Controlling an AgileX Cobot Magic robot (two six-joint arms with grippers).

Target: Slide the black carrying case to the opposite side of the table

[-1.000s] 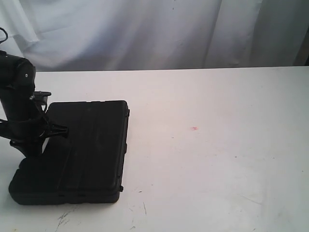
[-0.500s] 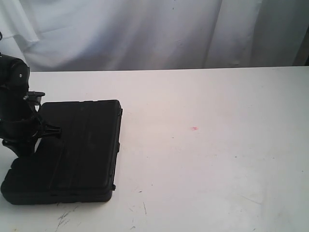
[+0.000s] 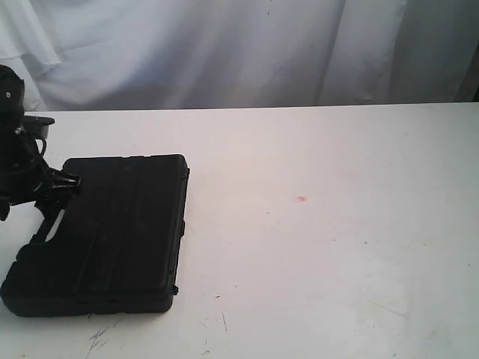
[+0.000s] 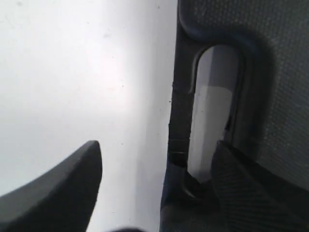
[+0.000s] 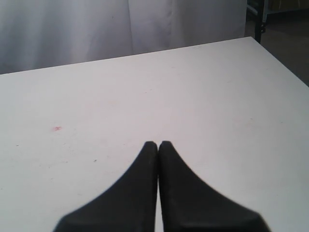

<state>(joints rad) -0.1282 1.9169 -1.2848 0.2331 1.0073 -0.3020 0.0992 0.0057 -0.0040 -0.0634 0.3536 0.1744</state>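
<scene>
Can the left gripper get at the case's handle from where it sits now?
Probably yes. The left gripper is open and straddles the handle of the black carrying case, one finger over the bare table, the other at the slot; nothing lies between.

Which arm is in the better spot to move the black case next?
Left. The left end effector, open, straddles the handle of the black case; the right end effector is shut over the table, with no case in its view.
</scene>
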